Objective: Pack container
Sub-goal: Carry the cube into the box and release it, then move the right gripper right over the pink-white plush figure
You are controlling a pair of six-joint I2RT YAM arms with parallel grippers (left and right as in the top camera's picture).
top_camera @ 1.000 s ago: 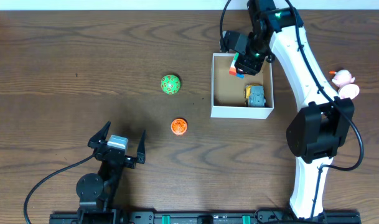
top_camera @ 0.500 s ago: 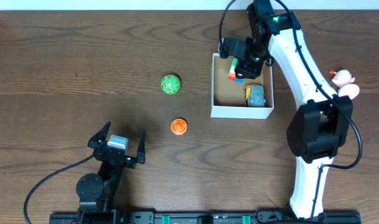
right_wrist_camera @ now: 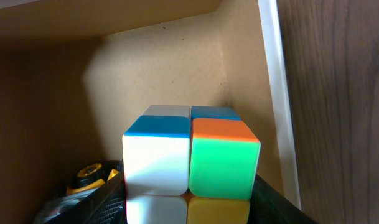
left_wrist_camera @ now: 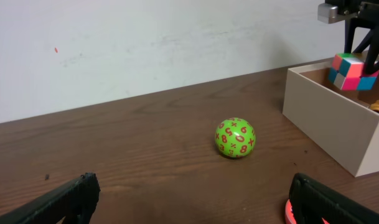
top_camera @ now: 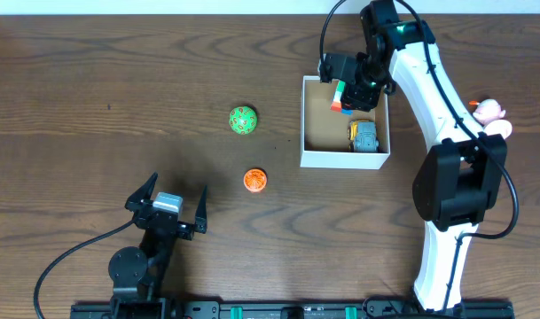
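The container [top_camera: 316, 156] is a square white box with a brown inside, at the right of the table. It also shows in the left wrist view [left_wrist_camera: 329, 124] and the right wrist view [right_wrist_camera: 177, 74]. A grey and yellow toy car [top_camera: 363, 135] lies inside it. My right gripper [top_camera: 343, 95] is shut on a multicoloured puzzle cube [right_wrist_camera: 189, 165] and holds it over the box's far part; the cube also shows from the left wrist [left_wrist_camera: 352, 71]. A green numbered ball [top_camera: 243, 120] and an orange disc [top_camera: 255, 180] lie on the table left of the box. My left gripper [top_camera: 168, 208] is open and empty.
A pink toy [top_camera: 491, 115] lies right of the right arm. The wood table [top_camera: 92, 106] stretches left of the toys. The green ball [left_wrist_camera: 235, 137] sits ahead of the left gripper, and the orange disc [left_wrist_camera: 290, 210] is by its right finger.
My right gripper has moved down slightly with the cube in it. The left arm and the loose toys have not moved.
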